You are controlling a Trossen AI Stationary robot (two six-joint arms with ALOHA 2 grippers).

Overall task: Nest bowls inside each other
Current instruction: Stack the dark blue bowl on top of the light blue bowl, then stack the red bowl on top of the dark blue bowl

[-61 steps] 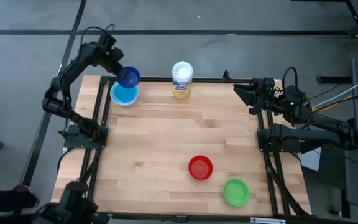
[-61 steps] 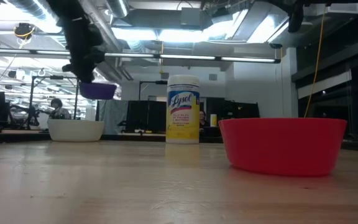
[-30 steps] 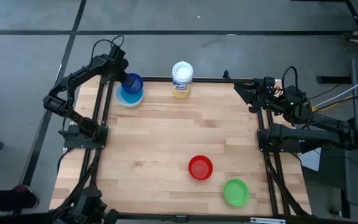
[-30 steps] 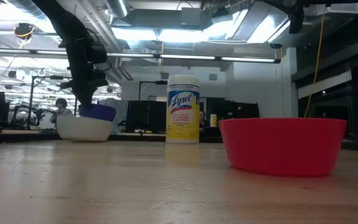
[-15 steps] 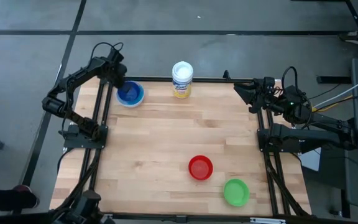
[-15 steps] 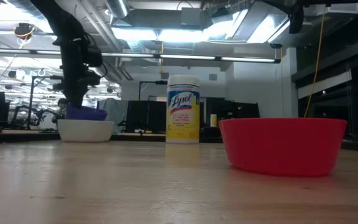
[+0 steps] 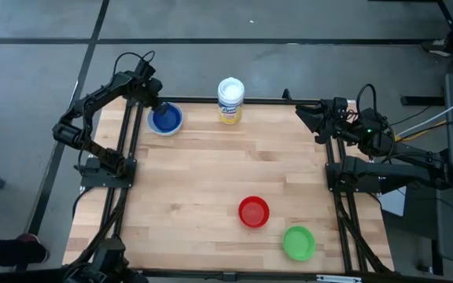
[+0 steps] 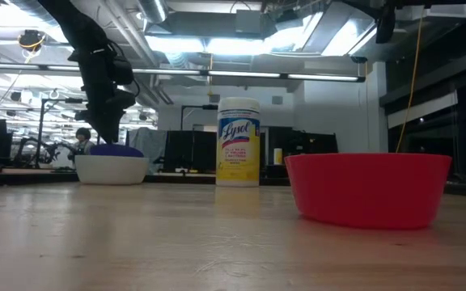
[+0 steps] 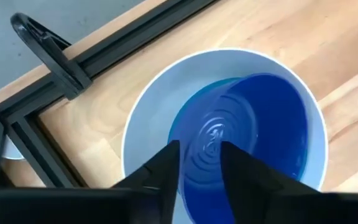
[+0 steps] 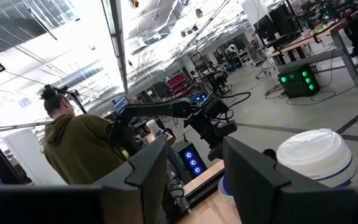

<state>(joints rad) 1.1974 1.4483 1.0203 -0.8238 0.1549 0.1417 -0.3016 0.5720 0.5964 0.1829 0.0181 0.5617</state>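
Observation:
At the table's far left corner, a dark blue bowl point(image 9: 253, 124) sits inside a teal bowl point(image 9: 178, 127). The teal bowl sits inside a white bowl point(image 9: 140, 115), which stands on the wood. The blue bowl lies a little off-centre in the stack point(image 7: 166, 119). My left gripper point(image 9: 199, 165) hangs open just above the stack, pointing steeply down, with the blue bowl point(image 8: 118, 149) below its fingertips point(image 8: 106, 133). A red bowl point(image 7: 253, 211) and a green bowl point(image 7: 298, 242) stand apart near the front right. My right gripper point(image 10: 194, 168) waits open and raised at the far right edge point(image 7: 303, 114).
A tall white wipes container with a yellow label point(image 7: 230, 100) stands at the far edge, right of the stack. Black frame rails point(image 9: 73, 68) run close behind the stack. A person in an olive hoodie point(image 10: 73, 149) stands beyond the table.
The dark blue bowl, held tilted over the white bowl's rim a second ago, has dropped down into the stack. My left gripper has let go of it, tipped a little, and now stands just above it.

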